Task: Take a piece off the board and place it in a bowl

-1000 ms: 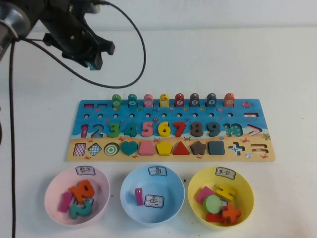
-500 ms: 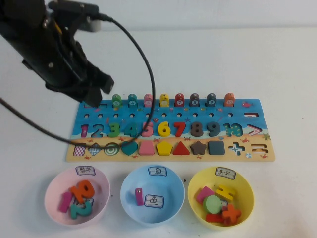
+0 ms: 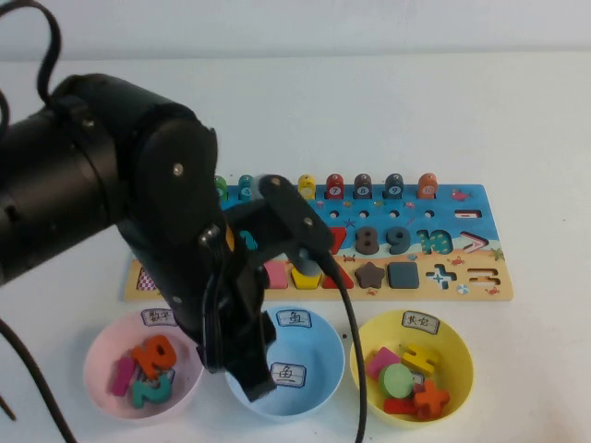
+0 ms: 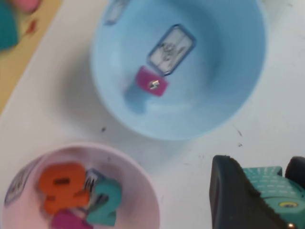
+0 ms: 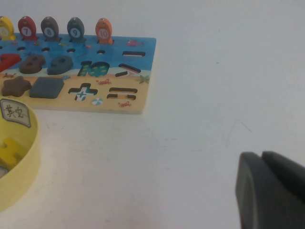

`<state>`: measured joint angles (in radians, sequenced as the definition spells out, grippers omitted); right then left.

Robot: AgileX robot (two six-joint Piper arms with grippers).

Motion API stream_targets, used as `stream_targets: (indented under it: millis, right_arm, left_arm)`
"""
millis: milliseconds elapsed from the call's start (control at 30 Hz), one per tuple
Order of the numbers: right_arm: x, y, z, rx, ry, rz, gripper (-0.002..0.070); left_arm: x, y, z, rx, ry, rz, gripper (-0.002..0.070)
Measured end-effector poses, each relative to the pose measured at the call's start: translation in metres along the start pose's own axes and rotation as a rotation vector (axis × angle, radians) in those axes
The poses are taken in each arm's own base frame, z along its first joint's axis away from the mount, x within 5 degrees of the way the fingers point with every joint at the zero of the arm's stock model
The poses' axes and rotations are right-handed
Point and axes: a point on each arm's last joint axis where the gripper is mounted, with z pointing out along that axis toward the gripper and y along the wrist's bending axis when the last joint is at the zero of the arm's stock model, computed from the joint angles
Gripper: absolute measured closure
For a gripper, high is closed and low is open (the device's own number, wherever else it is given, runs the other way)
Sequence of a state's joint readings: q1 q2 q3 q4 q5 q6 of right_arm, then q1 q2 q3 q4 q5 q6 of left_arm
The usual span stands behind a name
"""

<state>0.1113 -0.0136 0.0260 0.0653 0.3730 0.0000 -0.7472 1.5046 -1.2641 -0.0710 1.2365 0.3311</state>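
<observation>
Since the earlier pictures the left arm has been swung from above the board (image 3: 462, 242) down across its near edge, so that the left tool (image 4: 267, 200) is now poised over the worktop (image 3: 536, 138) at the near rim of the blue bowl (image 3: 319, 355), beside the pink bowl (image 3: 97, 355); the turquoise piece (image 4: 274, 191) is gripped between its dark fingers (image 4: 233, 200), as the left wrist view shows; a magenta block (image 4: 151, 86) already lies inside the blue bowl; the right tool (image 5: 271, 191) is parked low over bare worktop, right of the board and the yellow bowl (image 5: 19, 167), and its fingers are shut; if released from here, the piece would probably be dropped short of the bowl or bounced off its rim, because the tool is not yet centred above the hollow.
</observation>
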Motion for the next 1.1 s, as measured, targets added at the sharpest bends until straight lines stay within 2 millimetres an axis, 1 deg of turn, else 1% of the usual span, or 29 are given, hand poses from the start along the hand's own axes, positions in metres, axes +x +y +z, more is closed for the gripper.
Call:
stream_targets:
  millis: [133,267,300,333,500,633,733,933,1100]
  right_arm:
    - [0.0,0.0,0.0,0.0,0.0,0.0,0.0694]
    - [0.0,0.0,0.0,0.0,0.0,0.0,0.0694]
    - [0.0,0.0,0.0,0.0,0.0,0.0,0.0694]
    - [0.0,0.0,0.0,0.0,0.0,0.0,0.0694]
    - [0.0,0.0,0.0,0.0,0.0,0.0,0.0694]
    - [0.0,0.0,0.0,0.0,0.0,0.0,0.0694]
    - [0.0,0.0,0.0,0.0,0.0,0.0,0.0694]
    - [0.0,0.0,0.0,0.0,0.0,0.0,0.0694]
    - [0.0,0.0,0.0,0.0,0.0,0.0,0.0694]
  left_arm:
    - [-0.008,-0.016,0.011,0.021,0.025,0.194,0.0482]
    - [-0.014,-0.022,0.025,0.042,0.062,0.299,0.0483]
    - [-0.015,-0.022,0.027,0.044,0.066,0.305,0.0483]
    - [-0.017,-0.022,0.034,0.052,0.085,0.318,0.0483]
    - [-0.026,-0.017,0.056,0.046,0.102,0.338,0.0483]
    - [-0.031,-0.015,0.071,0.05,0.114,0.411,0.0483]
    - [-0.038,-0.013,0.075,0.053,0.111,0.486,0.0483]
    - [-0.06,-0.009,0.071,0.037,0.062,0.624,0.0483]
    - [-0.071,-0.006,0.083,0.07,0.1,0.695,0.0483]
